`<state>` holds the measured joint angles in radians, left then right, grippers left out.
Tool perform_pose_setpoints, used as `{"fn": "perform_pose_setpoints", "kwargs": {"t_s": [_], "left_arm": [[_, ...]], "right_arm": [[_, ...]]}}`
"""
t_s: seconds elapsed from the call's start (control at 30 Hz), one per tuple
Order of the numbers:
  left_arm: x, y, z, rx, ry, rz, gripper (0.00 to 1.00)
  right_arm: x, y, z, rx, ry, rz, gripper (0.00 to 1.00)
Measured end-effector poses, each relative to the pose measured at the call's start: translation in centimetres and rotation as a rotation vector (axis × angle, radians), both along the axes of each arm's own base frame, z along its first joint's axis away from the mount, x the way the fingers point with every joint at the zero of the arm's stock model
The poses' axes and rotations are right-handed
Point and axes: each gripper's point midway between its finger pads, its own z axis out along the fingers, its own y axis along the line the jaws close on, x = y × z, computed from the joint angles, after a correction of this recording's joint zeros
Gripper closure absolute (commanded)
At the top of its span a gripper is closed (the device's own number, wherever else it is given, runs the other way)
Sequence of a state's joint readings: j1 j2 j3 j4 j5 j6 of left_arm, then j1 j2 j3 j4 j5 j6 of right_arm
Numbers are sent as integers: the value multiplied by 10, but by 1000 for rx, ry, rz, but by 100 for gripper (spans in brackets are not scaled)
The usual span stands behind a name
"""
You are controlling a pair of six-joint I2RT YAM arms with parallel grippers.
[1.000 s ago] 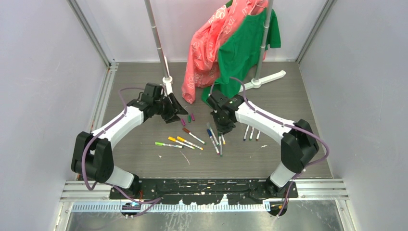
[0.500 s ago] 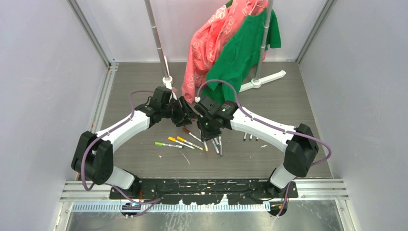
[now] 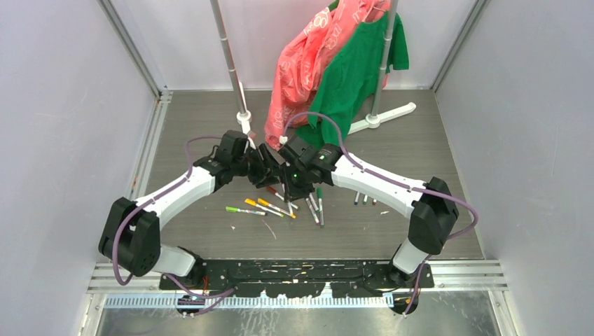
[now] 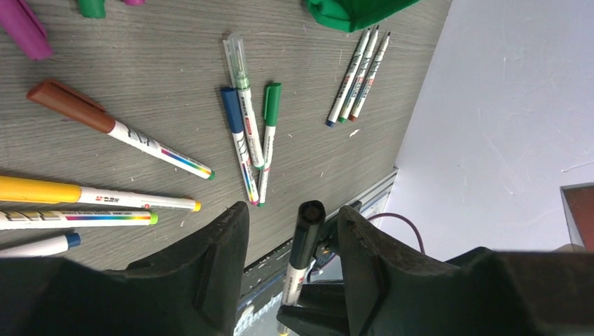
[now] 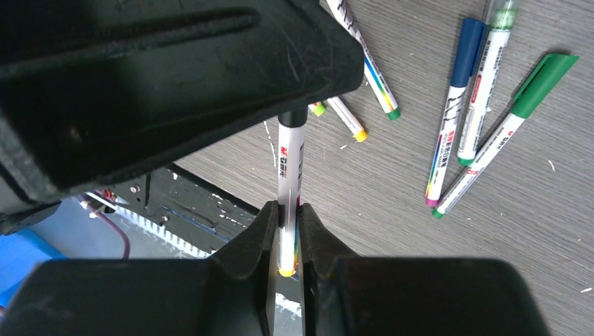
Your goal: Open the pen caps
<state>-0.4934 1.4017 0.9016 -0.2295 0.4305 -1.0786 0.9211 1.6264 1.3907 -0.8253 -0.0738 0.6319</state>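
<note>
My right gripper [image 5: 288, 210] is shut on a pen's white barrel [image 5: 289, 161] near its yellow end and holds it above the table. The pen's black cap [image 4: 306, 227] sits between the fingers of my left gripper [image 4: 293, 213], which stand open with a gap on each side. The two grippers meet at mid-table in the top view, left [image 3: 270, 171] and right [image 3: 288, 183]. Capped pens lie below: brown [image 4: 115, 127], yellow [image 4: 91, 196], blue [image 4: 238, 140], green [image 4: 268, 133]. A loose purple cap [image 4: 24, 31] and a green cap [image 4: 91, 7] lie further off.
Three thin pens [image 3: 364, 199] lie to the right and green and yellow pens [image 3: 256, 208] to the left of the grippers. A rack pole base [image 3: 243, 116] stands behind the left arm. Pink [image 3: 301, 70] and green [image 3: 354, 70] garments hang down to the table.
Both arms have swung toward each other at mid-table. My right gripper has carried its pen leftward and up, and the pen's cap end now sits between my left fingers.
</note>
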Motion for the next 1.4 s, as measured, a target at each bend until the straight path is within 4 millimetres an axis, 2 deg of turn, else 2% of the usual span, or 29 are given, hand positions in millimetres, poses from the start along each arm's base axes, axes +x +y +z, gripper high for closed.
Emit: {"fn": "perform_pose_setpoints", "kwargs": {"t_s": [0.2, 0.3, 0.4, 0.5, 0.6, 0.7, 0.77, 0.97, 1.03, 1.13, 1.17, 1.4], "left_arm": [[-1, -2, 1, -10, 4, 4, 67], [-1, -2, -1, -11, 5, 6, 70], [-1, -2, -2, -12, 5, 6, 77], [0, -2, -1, -16, -1, 6, 99], [-1, 0, -6, -3, -2, 5, 100], [-2, 0, -7, -2, -2, 4, 100], [-1, 1, -8, 2, -5, 10, 100], [-2, 1, -7, -5, 7, 27, 100], [-1, 0, -6, -17, 8, 36, 100], [-1, 1, -7, -25, 18, 49, 100], [-2, 1, -8, -24, 21, 53, 100], [2, 8, -11, 6, 11, 96, 100]], "right_arm": [[2, 5, -3, 4, 6, 4, 99], [3, 7, -1, 10, 5, 5, 99], [5, 12, 1, 24, 2, 9, 99], [6, 14, 2, 29, 3, 11, 99], [6, 14, 2, 28, 5, 12, 97], [5, 14, 2, 27, 6, 12, 80], [6, 15, 0, 30, 5, 13, 75], [7, 18, -5, 46, 2, 13, 71], [7, 19, -6, 50, -1, 13, 74], [7, 19, -7, 49, -2, 14, 95], [7, 18, -8, 47, 0, 12, 98], [8, 20, -14, 60, -8, 11, 99]]}}
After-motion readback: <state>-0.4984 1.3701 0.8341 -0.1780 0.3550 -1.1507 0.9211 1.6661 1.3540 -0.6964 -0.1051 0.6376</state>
